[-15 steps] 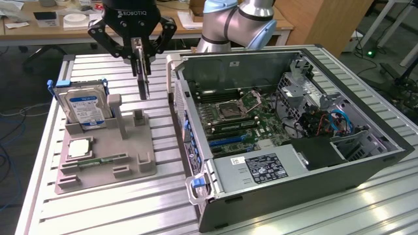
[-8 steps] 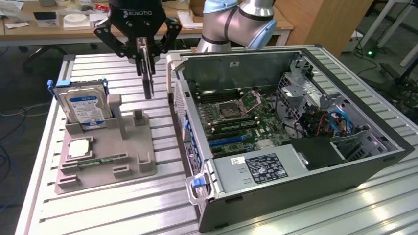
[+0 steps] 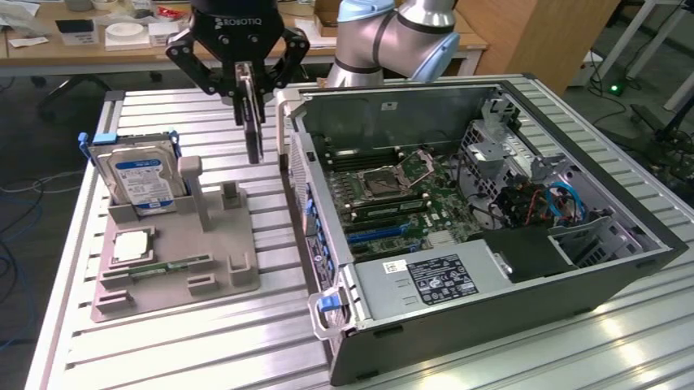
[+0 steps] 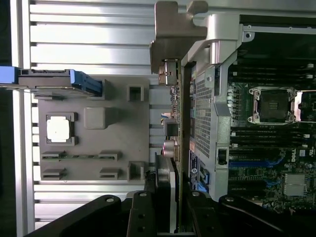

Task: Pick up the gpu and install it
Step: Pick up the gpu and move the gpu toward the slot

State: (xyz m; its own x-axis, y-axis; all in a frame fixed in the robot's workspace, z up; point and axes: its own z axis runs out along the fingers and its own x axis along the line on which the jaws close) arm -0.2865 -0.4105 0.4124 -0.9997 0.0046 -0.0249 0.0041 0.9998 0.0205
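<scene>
Glossy ribbed metal table [image 3: 174, 349], matt plastic holder [image 3: 233, 236]

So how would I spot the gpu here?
Start at the big open computer case. Just off its wall on the exterior view's left, the black fingers clamp the gpu, hanging edge-on. Unlike the labelled silver hard drive standing in the grey holder, it is a thin dark card.
</scene>
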